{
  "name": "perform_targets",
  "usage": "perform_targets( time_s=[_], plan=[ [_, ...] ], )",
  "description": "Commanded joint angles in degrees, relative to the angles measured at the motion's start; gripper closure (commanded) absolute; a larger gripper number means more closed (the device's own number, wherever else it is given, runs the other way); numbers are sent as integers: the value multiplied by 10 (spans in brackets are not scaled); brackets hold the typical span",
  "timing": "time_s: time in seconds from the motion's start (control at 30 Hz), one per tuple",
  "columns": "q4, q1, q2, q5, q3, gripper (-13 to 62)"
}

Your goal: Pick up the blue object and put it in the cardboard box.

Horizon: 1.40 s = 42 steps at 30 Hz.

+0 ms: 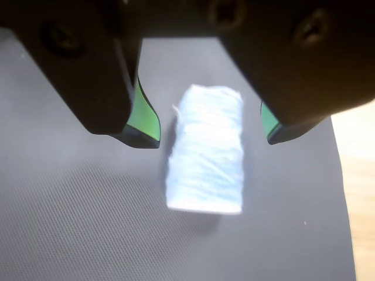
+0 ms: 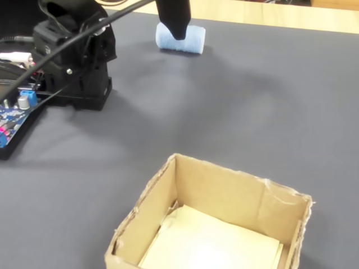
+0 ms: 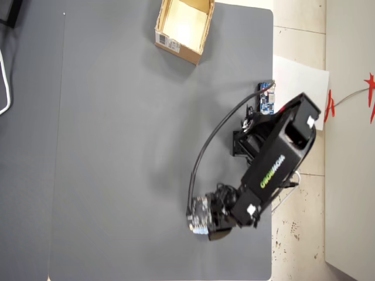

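Gripper (image 1: pixel 214 142) hovers over the blue object (image 1: pixel 206 157), its 2 fingers (image 1: pixel 142 120) spread apart, 1 on either side. The object lies on the grey desk (image 2: pixel 224 106), well apart from the cardboard box (image 2: pixel 224 193).

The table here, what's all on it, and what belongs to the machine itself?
blue object: one, pale blue ribbed roll, lying on the mat between the pincer tips.
cardboard box: one, tan, open-topped, white label on an outer side, far from the arm in the overhead view; pale sheet on its floor.
mat: one, dark grey, covering the table.
circuit board: one, blue, at the mat edge by the arm's base.
white paper: one sheet, off the mat beside the base.
arm: one, black with green lettering.
pincer: one, black with green pads, open around the roll.
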Motion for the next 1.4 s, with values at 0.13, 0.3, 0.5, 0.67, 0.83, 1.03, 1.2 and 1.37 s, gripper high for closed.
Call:
perform_targets(
  time_s=[0.13, 0.3, 0.5, 0.67, 0.83, 1.03, 1.2, 1.37],
  plan=[
    [-33, -33, -48, 6, -46, 165],
    [-76, -36, -105, -51, -31, 231],
    [-103, -33, -108, -78, 1, 325],
    [-127, -20, -82, -125, 7, 388],
    [-162, 16, -42, -159, 5, 387],
    [-206, 96, 41, -166, 51, 387],
    [-246, 171, 117, -169, 93, 387],
    [-299, 265, 178, -200, 134, 387]
  ],
)
